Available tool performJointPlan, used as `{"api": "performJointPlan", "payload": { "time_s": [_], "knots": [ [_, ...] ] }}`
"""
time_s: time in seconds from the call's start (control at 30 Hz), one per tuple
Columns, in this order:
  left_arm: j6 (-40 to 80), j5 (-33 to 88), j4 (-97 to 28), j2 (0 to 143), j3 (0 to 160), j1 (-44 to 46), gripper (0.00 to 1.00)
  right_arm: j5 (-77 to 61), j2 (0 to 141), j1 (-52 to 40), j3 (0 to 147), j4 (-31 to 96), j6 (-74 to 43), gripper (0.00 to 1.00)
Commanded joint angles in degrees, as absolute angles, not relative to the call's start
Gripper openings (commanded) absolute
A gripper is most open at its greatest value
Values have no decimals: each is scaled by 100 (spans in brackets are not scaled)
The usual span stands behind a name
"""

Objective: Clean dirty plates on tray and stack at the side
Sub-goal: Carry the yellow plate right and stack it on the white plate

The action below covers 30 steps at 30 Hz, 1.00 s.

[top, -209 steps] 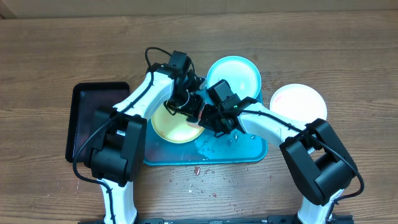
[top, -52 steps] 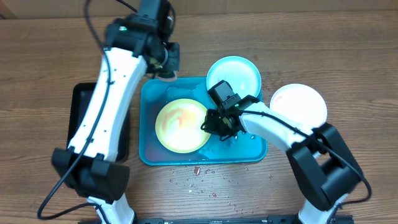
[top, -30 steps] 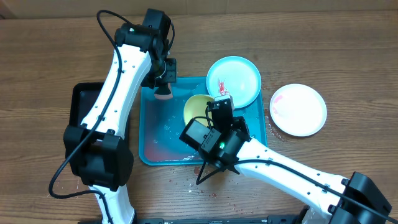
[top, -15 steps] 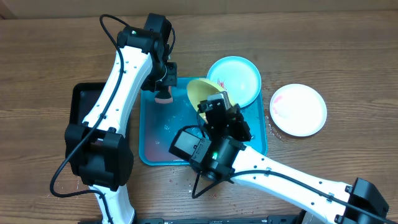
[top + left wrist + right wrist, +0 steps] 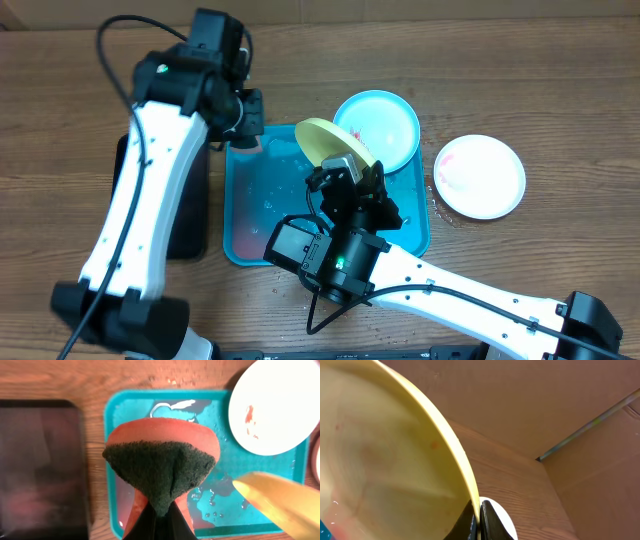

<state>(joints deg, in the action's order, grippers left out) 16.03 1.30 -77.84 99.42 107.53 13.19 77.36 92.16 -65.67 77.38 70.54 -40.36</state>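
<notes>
Sponge [image 5: 162,467] filled my left wrist view, with its orange body and dark green scouring face turned toward the camera. My left gripper [image 5: 158,519] pinched it at its lower end, jaws clamped tight on it. From overhead, that gripper hung above the 11 o'clock corner of the tray [image 5: 246,225], well clear of its floor. The tray lay flat on the table [image 5: 500,60]. Its teal floor was wet, with droplets [image 5: 207,505] scattered toward 5 o'clock in my left wrist view.

My right gripper [image 5: 479,516] was closed on the rim of the yellow-green plate [image 5: 328,142]. The plate was lifted off the tray and tipped steeply on edge over the tray's 12 o'clock side. In my right wrist view its hollow curved away to 9 o'clock from the pinch.

The light blue plate [image 5: 385,122] sat at the tray's 1 o'clock corner, overlapping the rim, with a red smear on its white centre. The cream-pink plate [image 5: 480,178] lay on the bare wood at 3 o'clock of the tray, apart from it, with a faint red smear toward its own 9 o'clock edge. A black tray [image 5: 188,215] lay beside the teal one at 9 o'clock, partly hidden under my left arm.
</notes>
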Motion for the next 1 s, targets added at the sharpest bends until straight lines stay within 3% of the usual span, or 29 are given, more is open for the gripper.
{"api": "performJointPlan", "payload": {
  "time_s": [0.0, 0.23, 0.43, 0.63, 0.8, 0.97],
  "knots": [
    [1479, -64, -7808, 9581, 10803, 1275, 4, 7618, 9105, -6602, 7900, 7083, -4469, 4],
    [1479, -62, -7822, 9601, 10801, 1275, 4, 4875, 9107, -5946, 7898, 6965, -4720, 4],
    [1476, -62, -7776, 9727, 10798, 1278, 4, 2467, 9107, -4696, 7898, 6584, -3597, 4],
    [1474, -64, -7852, 9933, 10798, 1278, 4, -99, 9107, -2886, 7898, 6119, -2512, 4],
    [1474, -60, -7867, 10005, 10798, 1278, 5, -1111, 9109, -1166, 7898, 6141, -2482, 4],
    [1479, 19, -7752, 10007, 10798, 1278, 4, -1168, 9109, 368, 7837, 6250, -2475, 4]
  ]
}}
